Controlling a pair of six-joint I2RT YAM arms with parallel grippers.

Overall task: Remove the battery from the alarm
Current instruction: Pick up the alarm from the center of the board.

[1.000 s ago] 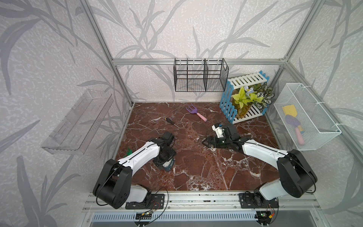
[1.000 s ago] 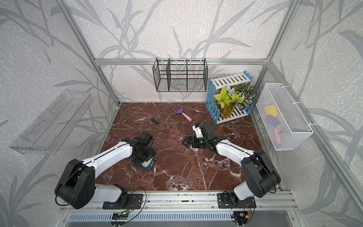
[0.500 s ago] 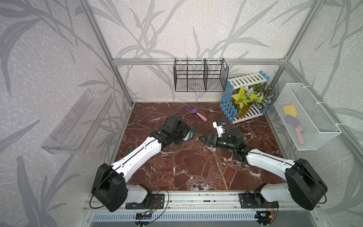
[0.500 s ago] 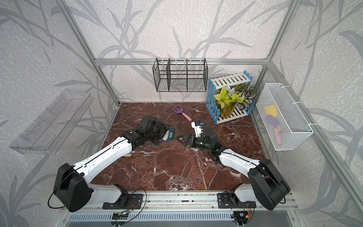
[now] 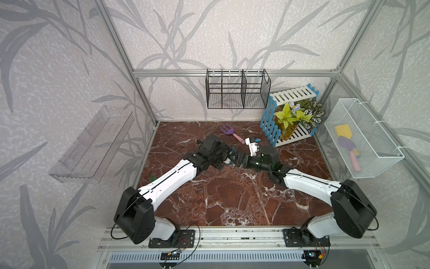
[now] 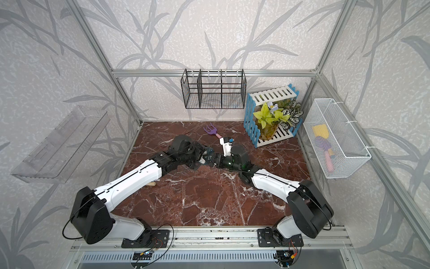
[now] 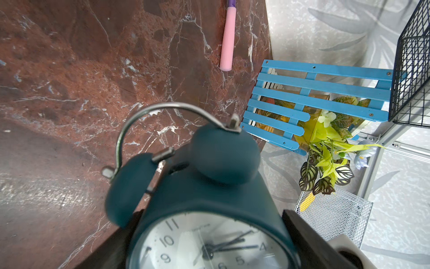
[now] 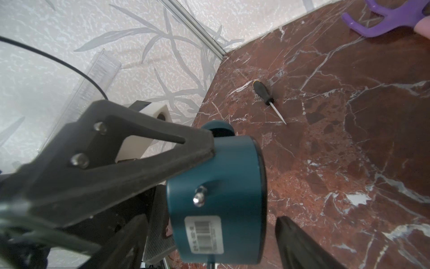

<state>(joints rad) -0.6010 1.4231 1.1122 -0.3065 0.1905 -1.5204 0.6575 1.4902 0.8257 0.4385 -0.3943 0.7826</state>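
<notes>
While pinching the alarm (image 7: 209,198) above the tabletop (image 5: 232,198) in the left claw (image 7: 207,242), straddles it with the right claw (image 8: 209,233) spread, only setting up; next probably calls for closing the right claw on the alarm, the battery nowhere in view

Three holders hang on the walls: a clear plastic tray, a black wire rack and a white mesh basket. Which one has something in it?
The white mesh basket: a yellow toy and a purple toy lie inside. The others hold nothing.
</notes>
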